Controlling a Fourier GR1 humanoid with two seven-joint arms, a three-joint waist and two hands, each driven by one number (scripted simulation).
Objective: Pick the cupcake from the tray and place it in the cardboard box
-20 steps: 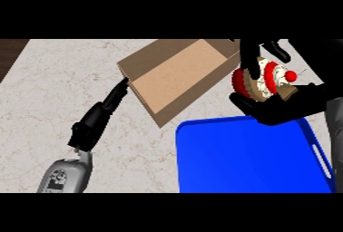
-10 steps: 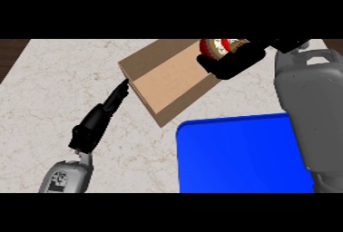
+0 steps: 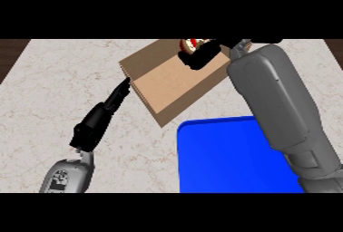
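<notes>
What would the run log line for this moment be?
right hand: shut on cupcake, over box | left hand: open, fingertips at box edge | tray: no cupcake

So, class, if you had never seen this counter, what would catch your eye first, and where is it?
First the bright blue tray at lower right, with nothing on the part that shows. Next the big grey right forearm reaching over it to the cardboard box at top centre, where the right hand has its fingers curled round the cupcake. The left hand lies straight, touching the box's left edge.
</notes>
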